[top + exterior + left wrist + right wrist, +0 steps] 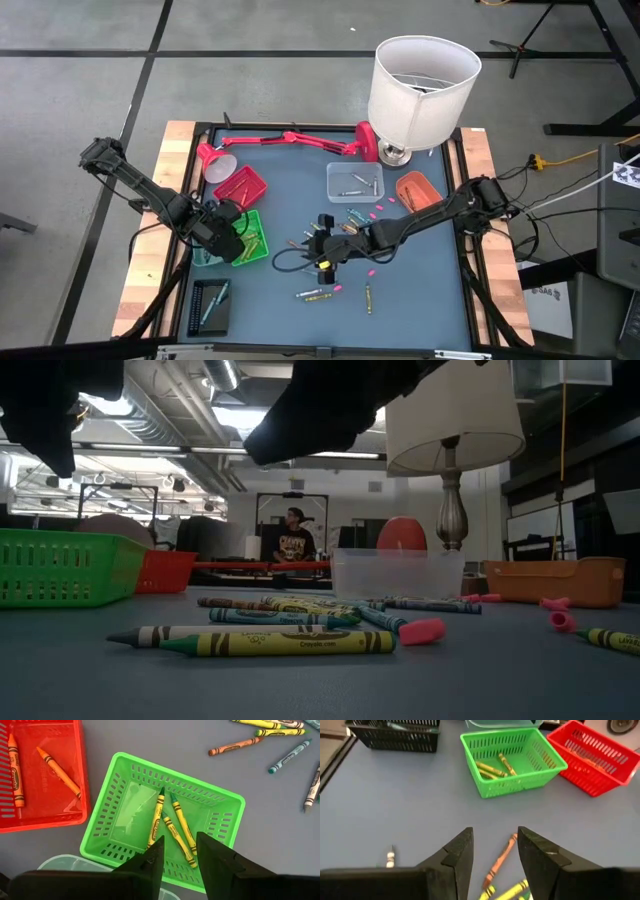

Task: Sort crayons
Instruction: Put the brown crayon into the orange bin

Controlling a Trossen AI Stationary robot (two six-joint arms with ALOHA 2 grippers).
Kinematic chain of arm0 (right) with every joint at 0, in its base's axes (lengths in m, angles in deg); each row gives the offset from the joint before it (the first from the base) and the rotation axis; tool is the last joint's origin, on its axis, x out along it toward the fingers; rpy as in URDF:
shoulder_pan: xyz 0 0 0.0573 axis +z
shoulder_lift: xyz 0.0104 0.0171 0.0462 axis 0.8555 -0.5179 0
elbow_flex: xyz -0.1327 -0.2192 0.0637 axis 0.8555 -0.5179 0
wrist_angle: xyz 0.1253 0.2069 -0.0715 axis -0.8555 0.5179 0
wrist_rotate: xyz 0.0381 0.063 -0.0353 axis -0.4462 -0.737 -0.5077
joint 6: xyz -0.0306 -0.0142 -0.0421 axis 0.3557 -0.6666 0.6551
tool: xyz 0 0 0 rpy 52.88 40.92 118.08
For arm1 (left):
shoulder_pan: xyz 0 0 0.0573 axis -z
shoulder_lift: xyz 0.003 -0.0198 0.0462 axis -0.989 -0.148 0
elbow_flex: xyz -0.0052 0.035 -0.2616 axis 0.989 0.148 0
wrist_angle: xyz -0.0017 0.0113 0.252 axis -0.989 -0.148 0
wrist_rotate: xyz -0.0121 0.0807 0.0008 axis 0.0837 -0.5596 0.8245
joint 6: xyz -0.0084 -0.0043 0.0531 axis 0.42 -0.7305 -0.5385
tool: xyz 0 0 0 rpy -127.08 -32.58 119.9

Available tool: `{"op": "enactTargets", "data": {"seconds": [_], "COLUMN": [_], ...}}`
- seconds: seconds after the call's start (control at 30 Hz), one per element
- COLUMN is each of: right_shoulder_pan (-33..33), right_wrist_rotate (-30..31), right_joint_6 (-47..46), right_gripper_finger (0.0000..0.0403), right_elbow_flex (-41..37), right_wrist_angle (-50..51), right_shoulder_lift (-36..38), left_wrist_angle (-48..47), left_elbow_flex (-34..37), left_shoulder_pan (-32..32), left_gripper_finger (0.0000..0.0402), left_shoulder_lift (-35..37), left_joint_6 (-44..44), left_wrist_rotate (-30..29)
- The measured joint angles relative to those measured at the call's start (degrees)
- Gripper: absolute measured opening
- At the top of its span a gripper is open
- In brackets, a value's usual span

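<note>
L gripper [179, 851] hovers over the green tray [220, 802], fingers apart, nothing between them; three green-yellow crayons [176, 822] lie in the tray right below. R gripper [495, 851] over the loose pile mid-table, jaws apart and empty; an orange crayon [501, 860] lies on the mat directly under the gap. Crayons look light, stiff, waxy and prob brittle, will roll. Take the orange one mid-barrel on the paper wrap, across its length, gentle squeeze.
</note>
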Motion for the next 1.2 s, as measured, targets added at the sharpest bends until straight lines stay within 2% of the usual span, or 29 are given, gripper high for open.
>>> {"op": "enactTargets", "data": {"seconds": [0.43, 0.63, 1.2], "right_shoulder_pan": [-0.03, -0.49, -3.87], "right_wrist_rotate": [1.65, 1.67, -1.12], "right_joint_6": [-1.28, -2.35, -10.17], "right_gripper_finger": [0.0152, 0.0152, 0.0152], "right_elbow_flex": [0.02, 0.01, 0.17], "right_wrist_angle": [-6.61, -10.07, -9.92], "right_shoulder_lift": [-6.75, -10.93, -17.11], "left_wrist_angle": [1.65, 1.94, 2.07], "left_elbow_flex": [0.0, 0.0, 0.0], "left_shoulder_pan": [0.0, 0.0, 0.0], "left_gripper_finger": [0.0099, 0.0099, 0.0099], "left_shoulder_lift": [-0.04, -0.03, -0.02], "left_joint_6": [-0.02, -0.04, -0.04], "left_wrist_rotate": [-0.16, -2.36, -2.93]}}
